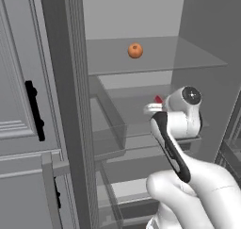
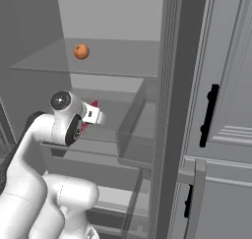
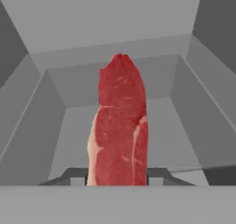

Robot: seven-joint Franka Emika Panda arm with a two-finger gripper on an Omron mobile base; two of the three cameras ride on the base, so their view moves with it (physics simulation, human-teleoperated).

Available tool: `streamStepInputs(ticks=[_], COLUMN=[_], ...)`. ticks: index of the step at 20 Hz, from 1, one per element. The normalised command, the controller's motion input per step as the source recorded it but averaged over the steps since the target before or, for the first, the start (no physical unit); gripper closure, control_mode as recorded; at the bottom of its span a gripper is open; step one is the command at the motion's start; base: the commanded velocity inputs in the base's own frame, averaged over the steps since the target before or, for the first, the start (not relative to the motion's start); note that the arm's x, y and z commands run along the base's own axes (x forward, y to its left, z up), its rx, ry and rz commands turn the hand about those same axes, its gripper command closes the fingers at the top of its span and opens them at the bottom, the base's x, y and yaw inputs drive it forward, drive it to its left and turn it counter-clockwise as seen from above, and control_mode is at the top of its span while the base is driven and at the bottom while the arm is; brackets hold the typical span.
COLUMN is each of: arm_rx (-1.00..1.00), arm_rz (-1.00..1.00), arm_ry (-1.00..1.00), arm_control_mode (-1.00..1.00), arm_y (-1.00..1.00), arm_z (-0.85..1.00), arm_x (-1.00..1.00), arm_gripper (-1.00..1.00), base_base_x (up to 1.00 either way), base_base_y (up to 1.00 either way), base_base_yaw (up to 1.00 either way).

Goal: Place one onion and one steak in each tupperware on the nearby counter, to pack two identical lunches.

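My gripper point(image 3: 117, 174) is shut on a red raw steak point(image 3: 120, 126), which stands up lengthwise between the fingers. Behind it is a grey drawer-like compartment of the open fridge. From the base, the steak's red tip point(image 1: 158, 99) pokes out past my white hand point(image 1: 153, 108) at middle shelf height; from the other side it shows as a red tip point(image 2: 93, 105). An orange-brown onion point(image 1: 135, 50) sits alone on the glass shelf above, up and left of the hand, and it appears as the onion point(image 2: 81, 51) in the right base view. The tupperware and the counter are out of view.
Glass shelves point(image 1: 155, 58) and clear drawers point(image 1: 110, 124) line the fridge interior. A dark vertical fridge edge point(image 1: 63, 105) and a grey panelled door with a black handle point(image 1: 35, 111) stand to the left. A similar door handle point(image 2: 209, 115) is on the right.
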Motion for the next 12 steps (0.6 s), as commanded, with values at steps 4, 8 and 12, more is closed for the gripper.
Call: streamStepInputs(ticks=[4,8,12], arm_rx=[0.06,0.00,0.00], arm_rz=[0.00,0.00,0.00], arm_ry=[0.02,0.00,0.00], arm_control_mode=[-1.00,1.00,1.00], arm_y=[-0.12,0.00,0.00], arm_z=[0.75,0.00,0.00], arm_x=[-1.00,0.00,0.00], arm_gripper=[1.00,1.00,1.00], base_base_x=[0.00,-1.00,-1.00], base_base_y=[0.00,-0.06,0.00], base_base_yaw=[0.00,0.01,0.21])
